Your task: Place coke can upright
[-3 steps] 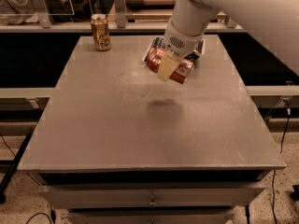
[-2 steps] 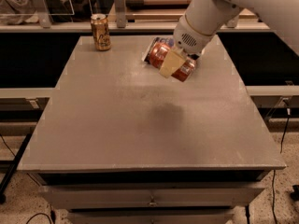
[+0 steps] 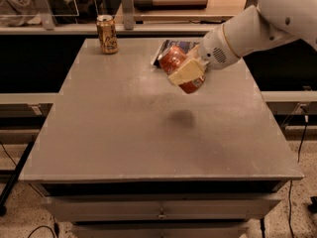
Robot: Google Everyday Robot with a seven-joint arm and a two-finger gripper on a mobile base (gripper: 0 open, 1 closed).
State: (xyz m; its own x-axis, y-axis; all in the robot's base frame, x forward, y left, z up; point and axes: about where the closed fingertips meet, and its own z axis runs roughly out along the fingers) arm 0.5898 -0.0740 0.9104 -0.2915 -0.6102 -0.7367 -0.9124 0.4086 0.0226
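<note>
The red coke can [image 3: 176,63] is held tilted in the air above the grey table [image 3: 124,133], right of centre. My gripper [image 3: 187,71] is shut on the can, its cream finger pad [image 3: 186,71] across the can's side. The white arm reaches in from the upper right. The can's shadow falls on the table below it.
A gold-brown can [image 3: 107,34] stands upright at the table's back left. A dark blue bag [image 3: 171,49] lies on the table behind the held can. Clear panels and a shelf stand beyond the back edge. Drawers sit under the front edge.
The arm has swung so its wrist now reaches in more level from the right. The held can has tilted.
</note>
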